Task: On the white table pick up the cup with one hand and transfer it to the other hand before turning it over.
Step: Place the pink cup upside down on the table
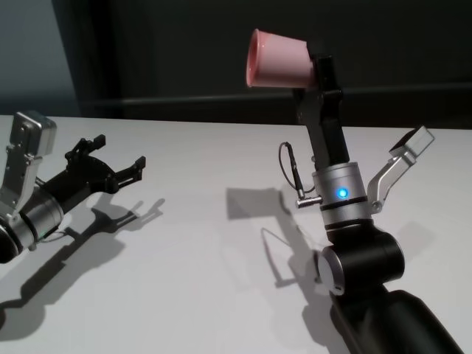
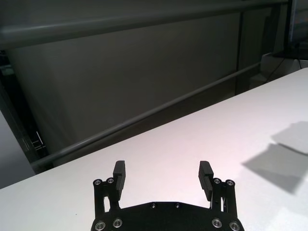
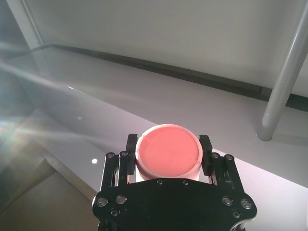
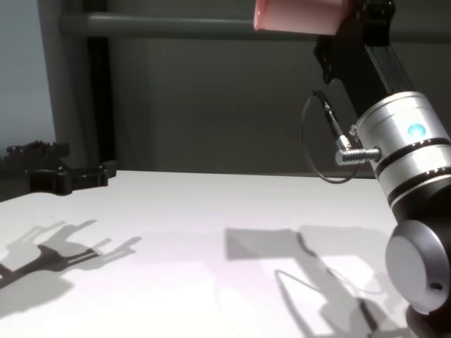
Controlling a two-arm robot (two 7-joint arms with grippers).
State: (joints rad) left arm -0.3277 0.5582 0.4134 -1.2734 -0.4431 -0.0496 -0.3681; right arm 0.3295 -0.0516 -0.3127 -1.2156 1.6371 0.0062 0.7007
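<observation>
A robot's right arm holds a pink cup in the air while its left arm waits low over a white table.

The right gripper (image 1: 313, 74) points upward, raised well above the white table (image 1: 199, 280), its fingers pinching the cup (image 1: 279, 59) by the narrower base end. The cup lies tilted on its side, its mouth facing the robot's left. The left gripper (image 1: 110, 164) hovers above the tabletop at the robot's left, well apart from the cup, its fingers (image 2: 119, 173) spread wide with nothing between them.
</observation>
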